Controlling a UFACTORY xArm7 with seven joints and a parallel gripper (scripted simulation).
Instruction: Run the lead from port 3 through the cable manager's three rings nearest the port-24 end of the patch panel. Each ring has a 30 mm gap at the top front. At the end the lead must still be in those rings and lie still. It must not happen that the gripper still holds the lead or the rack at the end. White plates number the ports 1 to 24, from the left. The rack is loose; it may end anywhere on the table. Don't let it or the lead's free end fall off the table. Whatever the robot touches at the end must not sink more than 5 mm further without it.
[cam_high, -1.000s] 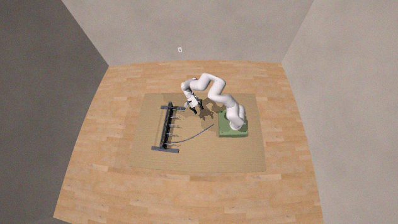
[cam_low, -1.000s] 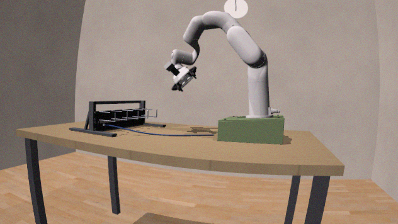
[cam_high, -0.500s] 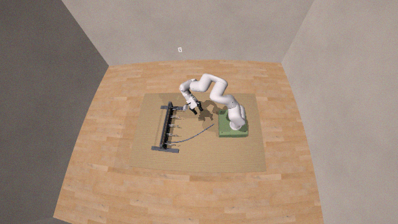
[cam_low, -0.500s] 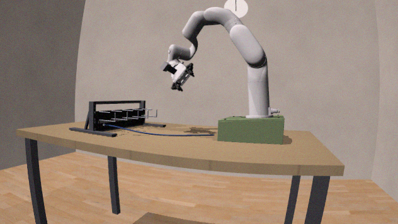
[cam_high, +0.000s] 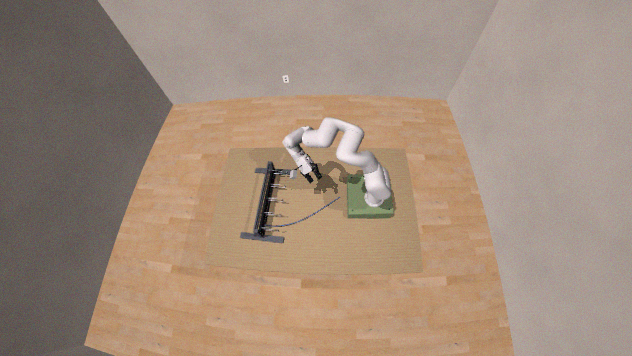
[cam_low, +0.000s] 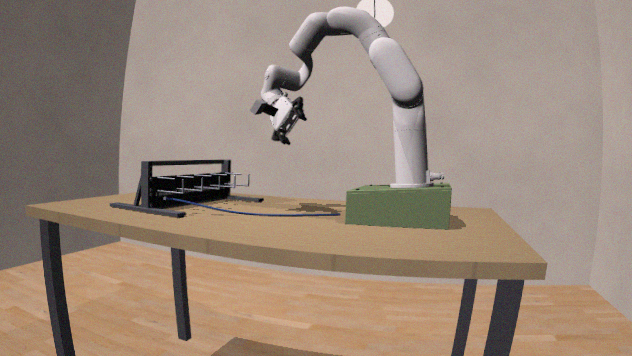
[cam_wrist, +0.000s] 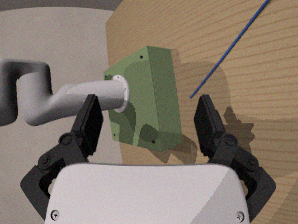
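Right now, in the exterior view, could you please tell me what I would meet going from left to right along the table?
Black metal rack with cable rings → blue lead lying on the wooden table top → green box-shaped robot base. The open end effector hangs above the lead.

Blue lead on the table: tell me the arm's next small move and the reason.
Probably lower the open tool toward the thin blue lead's free end near the green base block. The tool hangs high above the wooden table, holding nothing, and the lead lies flat outside the black rack's metal rings.
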